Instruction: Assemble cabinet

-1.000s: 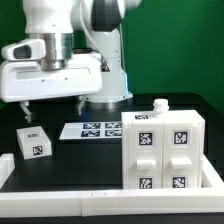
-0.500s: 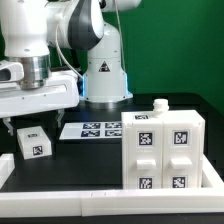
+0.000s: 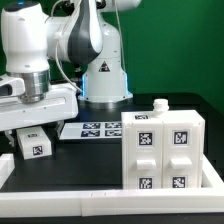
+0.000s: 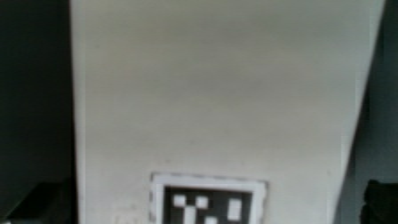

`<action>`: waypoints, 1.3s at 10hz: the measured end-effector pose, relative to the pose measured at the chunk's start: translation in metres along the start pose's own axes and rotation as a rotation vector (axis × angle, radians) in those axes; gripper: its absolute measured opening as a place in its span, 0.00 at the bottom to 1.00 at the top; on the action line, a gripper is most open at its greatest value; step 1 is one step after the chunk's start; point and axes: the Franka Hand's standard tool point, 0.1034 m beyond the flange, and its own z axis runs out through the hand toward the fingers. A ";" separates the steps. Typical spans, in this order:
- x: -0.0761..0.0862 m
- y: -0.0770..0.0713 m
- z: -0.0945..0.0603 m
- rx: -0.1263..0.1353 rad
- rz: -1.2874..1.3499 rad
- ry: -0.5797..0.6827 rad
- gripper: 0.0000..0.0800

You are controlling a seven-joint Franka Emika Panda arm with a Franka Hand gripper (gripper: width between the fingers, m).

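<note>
Now that the arm has swung toward the exterior view's left and dropped lower than a second ago, its claw [image 3: 30,126] hangs just over the small white block [image 3: 33,143], which fills the wrist view. The jaws are open. The cabinet [image 3: 165,150] stands unmoved at the exterior view's right front: white, boxy, with black-and-white tags [image 3: 143,139] on its faces.

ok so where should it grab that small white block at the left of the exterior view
Probably from straight above, pinching across its two long side faces. The small white block lies flat on the table, and its straight, parallel sides look free to reach. The gripper hangs right over it. In the wrist view, the block's top runs lengthwise between the open fingers.
</note>
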 end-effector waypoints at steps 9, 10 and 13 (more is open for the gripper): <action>0.039 -0.016 -0.049 -0.007 -0.028 0.024 0.70; 0.055 -0.026 -0.071 -0.004 -0.015 0.029 0.70; 0.114 -0.061 -0.139 0.015 0.077 0.017 0.70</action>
